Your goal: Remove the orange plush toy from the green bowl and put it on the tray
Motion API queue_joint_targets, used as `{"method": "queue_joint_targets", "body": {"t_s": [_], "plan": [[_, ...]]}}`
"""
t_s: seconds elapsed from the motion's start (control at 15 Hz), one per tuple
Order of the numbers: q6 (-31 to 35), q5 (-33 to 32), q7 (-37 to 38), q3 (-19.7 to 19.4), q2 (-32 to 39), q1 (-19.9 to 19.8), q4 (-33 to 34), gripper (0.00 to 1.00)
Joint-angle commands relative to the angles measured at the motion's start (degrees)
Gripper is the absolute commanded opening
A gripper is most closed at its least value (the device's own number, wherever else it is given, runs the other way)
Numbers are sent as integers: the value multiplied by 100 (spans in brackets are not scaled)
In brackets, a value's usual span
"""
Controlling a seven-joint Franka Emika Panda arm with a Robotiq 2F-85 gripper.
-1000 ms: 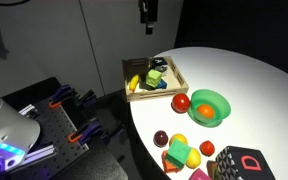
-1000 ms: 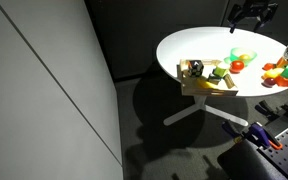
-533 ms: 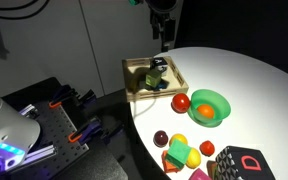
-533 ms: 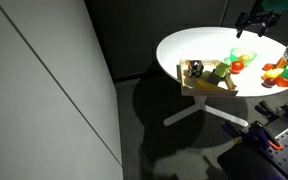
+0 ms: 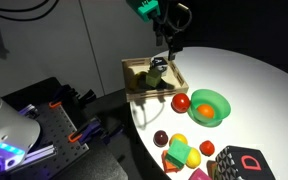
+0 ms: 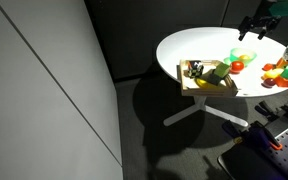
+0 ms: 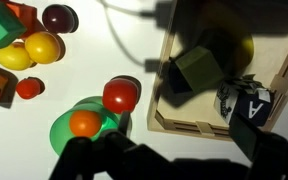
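Dark room, round white bench [image 5: 246, 80]: I hold the end effector [image 5: 171, 44] above the wooden tray [image 7: 194, 123], fingers spread wide and gripping nothing. The orange plush toy [image 5: 206, 114] sits in the green bowl [image 5: 224, 100], just beside a red ball [image 5: 182, 102]. I judge the reach is the step in hand. Next I must swing over the bowl, descend and close on the toy alone.

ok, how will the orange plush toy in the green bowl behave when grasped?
Probably soft: the orange plush toy looks matte and rounded, so it should squash rather than slip. Likely light, being small against the green bowl. Being roundish, it may roll when released on the tray.
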Motion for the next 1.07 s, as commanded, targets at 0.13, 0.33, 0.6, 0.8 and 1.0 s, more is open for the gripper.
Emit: {"method": "queue_joint_targets", "body": {"t_s": [0.13,0.33,0.6,0.8,1.0], "plan": [[-14,-3,3,20,16,-12,7,100],[-14,-3,3,21,17,-12,7,100],[-93,24,-12,-19,141,-51,139,100],[-149,84,-87,-122,391,-135,336,100],[-104,70,-32,-207,697,-231,560,100]]}}
